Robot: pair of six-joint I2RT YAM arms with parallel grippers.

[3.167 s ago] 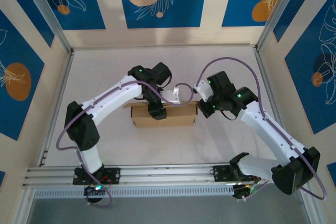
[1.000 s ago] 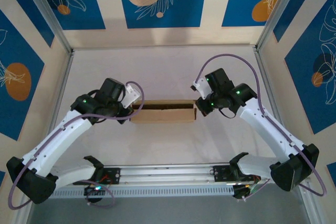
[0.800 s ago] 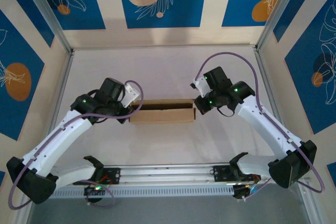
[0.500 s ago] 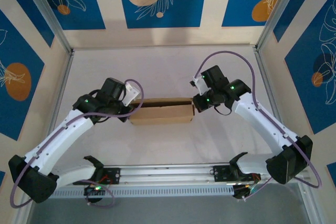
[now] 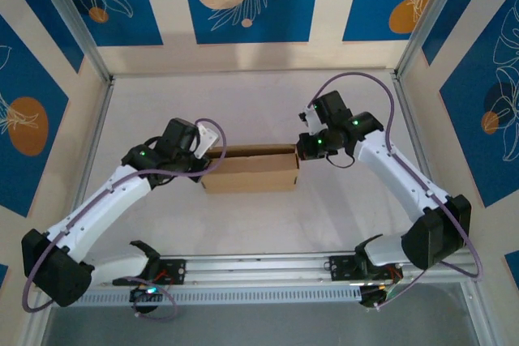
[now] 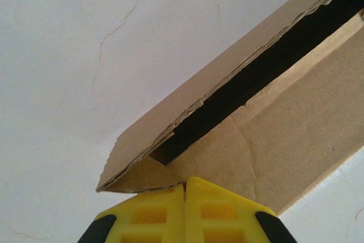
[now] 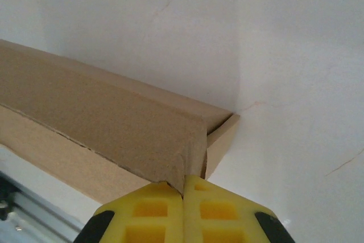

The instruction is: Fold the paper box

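The paper box [image 5: 247, 171] is a brown cardboard carton lying lengthwise mid-table, its broad face turned towards the camera. My left gripper [image 5: 204, 164] is at its left end. In the left wrist view the yellow fingers [image 6: 148, 214] of the left gripper [image 6: 185, 184] meet on the edge of an end flap of the box [image 6: 284, 123], and a dark slot gapes along the carton. My right gripper [image 5: 298, 154] is at the right end. In the right wrist view the right gripper [image 7: 183, 179] pinches a cardboard corner of the box [image 7: 102, 123].
The white table [image 5: 243, 103] is walled in by panels on three sides. An aluminium rail [image 5: 259, 269] with both arm bases runs along the near edge. Purple cables loop above each wrist.
The box has turned between the two grippers: a second ago it showed a narrow top with a dark opening, now more of its broad face shows too. The right gripper moved left and back, and the left gripper moved slightly right.
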